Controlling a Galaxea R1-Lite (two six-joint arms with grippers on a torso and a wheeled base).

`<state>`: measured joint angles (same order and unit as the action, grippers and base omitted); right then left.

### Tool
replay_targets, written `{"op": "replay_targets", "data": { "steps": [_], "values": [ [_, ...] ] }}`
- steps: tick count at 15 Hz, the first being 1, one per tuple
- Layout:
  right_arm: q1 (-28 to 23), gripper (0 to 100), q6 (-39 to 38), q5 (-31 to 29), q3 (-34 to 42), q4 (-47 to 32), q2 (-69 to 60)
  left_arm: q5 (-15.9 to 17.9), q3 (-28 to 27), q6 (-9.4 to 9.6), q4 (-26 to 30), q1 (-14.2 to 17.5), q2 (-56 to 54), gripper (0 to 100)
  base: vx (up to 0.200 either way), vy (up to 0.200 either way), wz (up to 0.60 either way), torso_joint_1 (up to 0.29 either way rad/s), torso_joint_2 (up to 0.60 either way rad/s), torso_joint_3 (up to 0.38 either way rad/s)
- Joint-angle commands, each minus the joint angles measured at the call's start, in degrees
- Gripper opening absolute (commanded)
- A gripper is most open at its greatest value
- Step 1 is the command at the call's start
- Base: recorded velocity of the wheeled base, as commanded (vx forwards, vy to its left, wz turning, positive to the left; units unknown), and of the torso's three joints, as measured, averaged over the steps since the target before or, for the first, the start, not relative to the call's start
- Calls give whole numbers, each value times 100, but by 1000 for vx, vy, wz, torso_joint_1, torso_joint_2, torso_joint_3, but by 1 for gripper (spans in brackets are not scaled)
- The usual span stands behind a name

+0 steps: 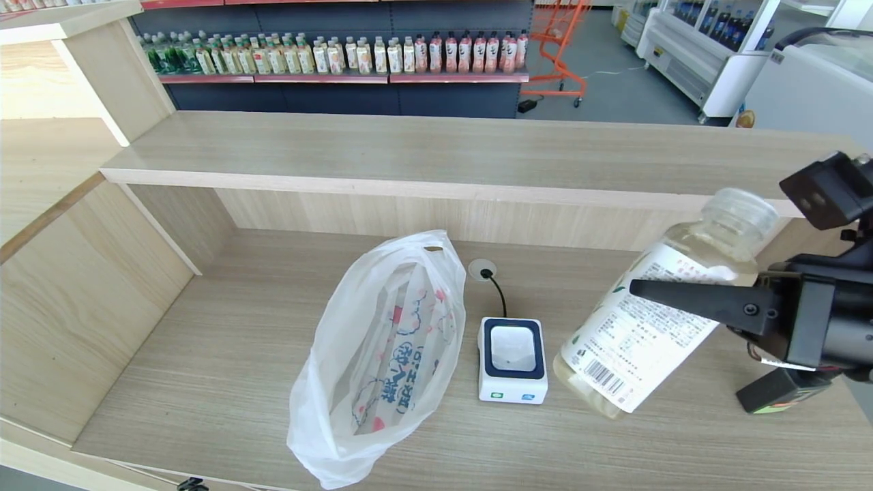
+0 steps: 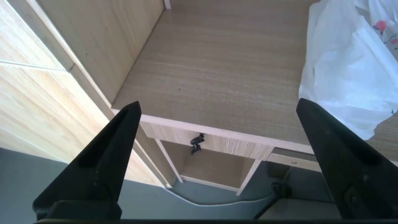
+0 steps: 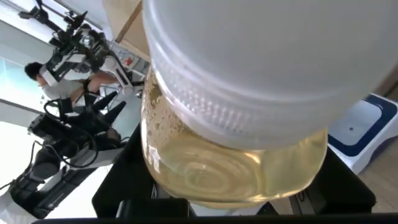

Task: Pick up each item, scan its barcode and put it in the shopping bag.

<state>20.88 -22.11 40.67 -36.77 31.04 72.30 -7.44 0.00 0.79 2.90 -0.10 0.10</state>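
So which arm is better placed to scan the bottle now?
Right. The right pincer is shut on the bottle, held tilted just beside the scanner, barcode on the lower end. The left pincer is open and empty at the near edge of the counter, left of the shopping bag.

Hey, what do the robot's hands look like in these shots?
Both are matte black. The right hand has a long tapered finger on a blocky housing with a visible screw and a small white tag. The left hand has two flat wedge-shaped fingers.

On the bottle (image 1: 702, 239), the label (image 1: 634, 348) shows a barcode (image 1: 605, 377); its print is illegible.
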Motion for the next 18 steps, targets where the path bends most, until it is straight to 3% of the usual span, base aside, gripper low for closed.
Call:
{"op": "replay_targets", "data": {
  "steps": [1,5,18],
  "values": [
    [399,0,-56,3,-191,-107,-375,-3,0,0,0,1,-1,100,0,0,0,0,0,0],
    [759,0,-74,3,-147,-115,-428,-3,0,0,0,1,-1,100,0,0,0,0,0,0],
    [1032,0,-39,-6,-208,-107,-234,-3,0,0,0,1,-1,100,0,0,0,0,0,0]
  ]
}}
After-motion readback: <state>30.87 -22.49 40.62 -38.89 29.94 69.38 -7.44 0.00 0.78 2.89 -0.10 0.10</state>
